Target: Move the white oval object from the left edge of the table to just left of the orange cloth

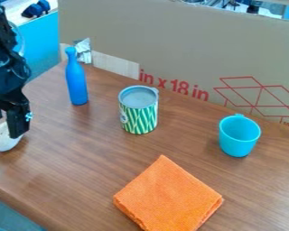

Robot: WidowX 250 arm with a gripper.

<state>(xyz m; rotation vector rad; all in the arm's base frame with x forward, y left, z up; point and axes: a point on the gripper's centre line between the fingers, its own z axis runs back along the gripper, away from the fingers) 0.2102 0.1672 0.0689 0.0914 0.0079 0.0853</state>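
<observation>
My gripper (4, 128) is low at the left edge, with its fingers apart over a rounded white object (3, 139) on the table. The nearer finger overlaps part of that object; whether they touch is unclear. A blue bottle (76, 81) stands upright to the gripper's upper right. Near the middle is a can with green and white stripes (139, 113) and a grey top. To the right stands a turquoise cup (238, 136), its opening upward. A folded orange cloth (167, 196) lies flat toward the front.
The brown wooden table (68, 167) has its front edge at the lower left. A large cardboard panel (183, 49) with red print stands along the back. Behind the bottle is a crumpled silvery piece (83, 50).
</observation>
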